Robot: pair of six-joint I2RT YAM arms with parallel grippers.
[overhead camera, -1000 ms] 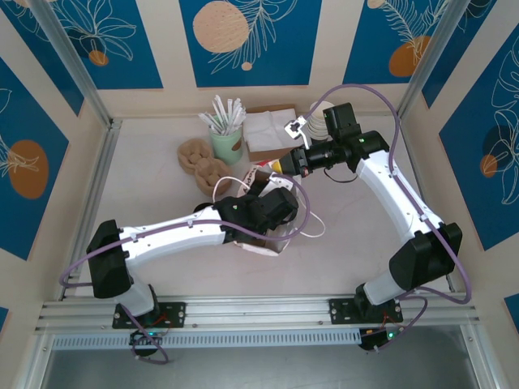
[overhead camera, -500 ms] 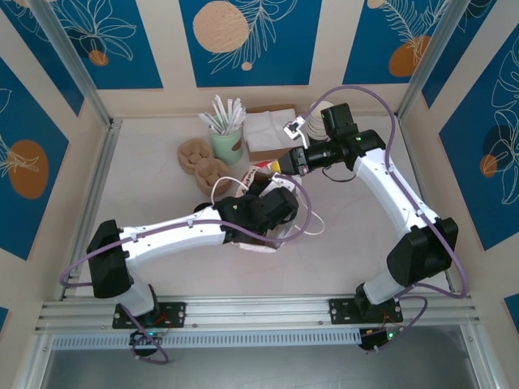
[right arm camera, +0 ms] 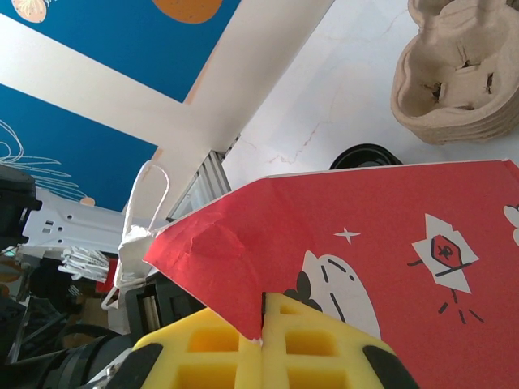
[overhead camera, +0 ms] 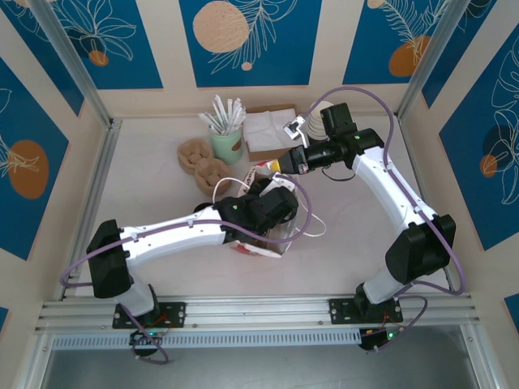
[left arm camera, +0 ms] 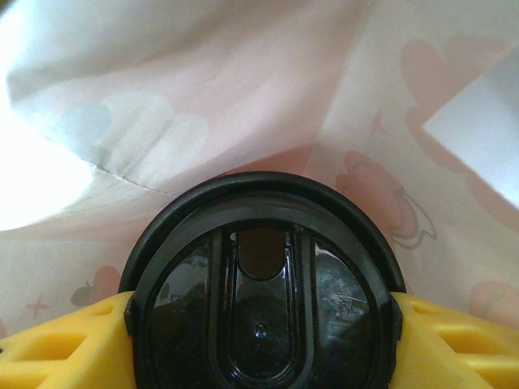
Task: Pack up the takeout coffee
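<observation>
The takeout coffee shows its round black lid (left arm camera: 259,316) from above in the left wrist view. My left gripper (left arm camera: 259,328) is part open around it, one yellow finger (left arm camera: 65,348) at each side. Cup and gripper sit inside the paper bag, whose pale pink-printed inner wall (left arm camera: 243,97) surrounds them. From above, my left gripper (overhead camera: 272,212) reaches down into the bag (overhead camera: 263,247) at mid-table. My right gripper (overhead camera: 280,167) holds the bag's far top edge. In the right wrist view its jaws (right arm camera: 263,340) are shut on the red printed bag wall (right arm camera: 365,235), beside a white cord handle (right arm camera: 142,219).
Stacked cardboard cup carriers (overhead camera: 201,162) lie just left of the bag. Behind them are a green cup of white sticks (overhead camera: 227,134) and a brown napkin box (overhead camera: 268,130). White cups (overhead camera: 316,126) stand behind the right wrist. A low black lid stack (right arm camera: 365,156) sits left of the bag.
My right gripper has turned slightly with the bag edge in it. The left arm has stayed almost still inside the bag.
</observation>
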